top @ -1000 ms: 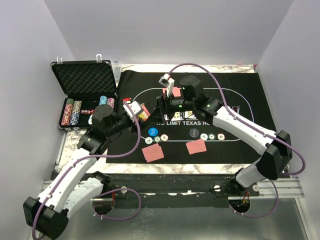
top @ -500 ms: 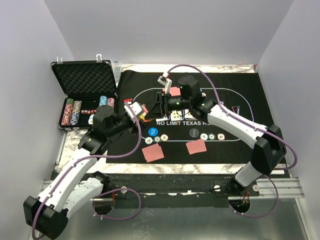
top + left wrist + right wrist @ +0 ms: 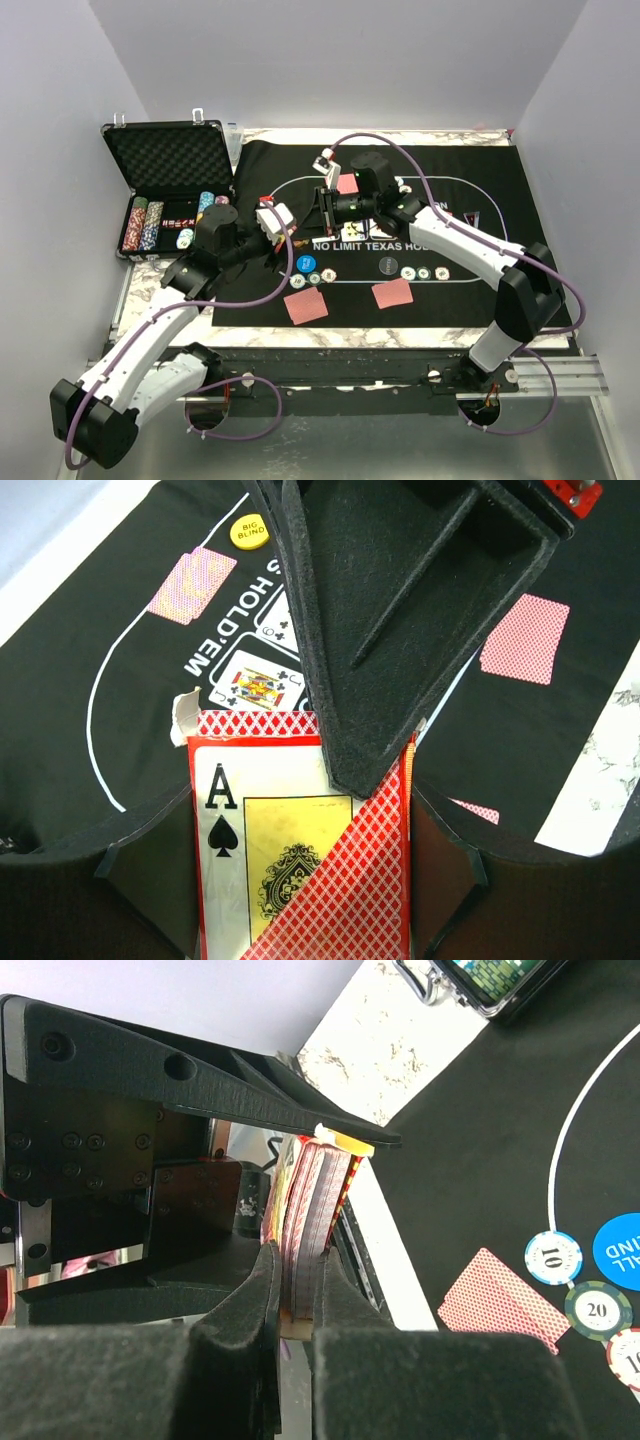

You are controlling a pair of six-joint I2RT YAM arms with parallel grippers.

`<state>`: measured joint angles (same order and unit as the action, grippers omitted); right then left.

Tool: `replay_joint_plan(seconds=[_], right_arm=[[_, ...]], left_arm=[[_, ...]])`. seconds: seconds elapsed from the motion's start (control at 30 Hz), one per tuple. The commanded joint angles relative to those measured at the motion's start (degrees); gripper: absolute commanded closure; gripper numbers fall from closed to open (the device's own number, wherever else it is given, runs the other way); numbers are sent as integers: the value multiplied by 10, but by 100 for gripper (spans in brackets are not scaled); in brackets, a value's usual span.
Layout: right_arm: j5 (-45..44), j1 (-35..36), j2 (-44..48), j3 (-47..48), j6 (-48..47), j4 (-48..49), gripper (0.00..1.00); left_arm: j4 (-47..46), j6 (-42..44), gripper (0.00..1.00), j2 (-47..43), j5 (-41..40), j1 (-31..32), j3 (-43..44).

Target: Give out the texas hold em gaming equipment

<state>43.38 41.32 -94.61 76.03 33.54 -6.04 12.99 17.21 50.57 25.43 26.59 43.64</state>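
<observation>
My left gripper is shut on the sides of the red-orange card box, whose ace-of-spades face is toward the camera. My right gripper meets it over the mat's left side and is shut on the playing cards, seen edge-on at the box's open end. One of its fingers lies across the box top. Red-backed cards lie on the mat. Striped chips, a blue button and a black button lie there too. A yellow button shows in the left wrist view.
The black felt mat covers the marble table. An open foam-lined case stands at the left with stacked chips in it. Face-up cards lie on the mat's centre under both grippers. Grey walls close in on both sides.
My right gripper has shifted slightly left at the box and is shut on the cards. The left arm has shifted slightly right with the box.
</observation>
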Motion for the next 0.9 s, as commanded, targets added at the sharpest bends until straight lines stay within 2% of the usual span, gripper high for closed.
replay_joint_plan(seconds=[0.0, 0.13, 0.27, 0.33, 0.47, 0.63, 0.77, 0.83, 0.87], right_arm=[[-2, -14, -13, 13, -26, -22, 99], [1, -13, -13, 7, -23, -14, 99], [-4, -14, -11, 6, -22, -13, 100], [-5, -14, -10, 6, -22, -13, 99], [-6, -15, -10, 6, -21, -16, 99], [-5, -17, -8, 8, -19, -14, 99], [-5, -17, -7, 6, -17, -15, 99], [-5, -18, -6, 6, -17, -16, 99], [-6, -17, -7, 5, -17, -16, 99]], left_arm=[[31, 20, 38, 9, 2, 0, 46], [45, 25, 19, 29, 16, 1, 62], [53, 32, 16, 40, 26, 2, 70], [52, 37, 18, 42, 33, 2, 69], [62, 45, 28, 51, 35, 2, 73], [80, 47, 24, 69, 28, 2, 81], [81, 49, 25, 78, 20, 2, 85], [82, 48, 33, 82, 14, 2, 89], [82, 48, 41, 82, 13, 2, 90]])
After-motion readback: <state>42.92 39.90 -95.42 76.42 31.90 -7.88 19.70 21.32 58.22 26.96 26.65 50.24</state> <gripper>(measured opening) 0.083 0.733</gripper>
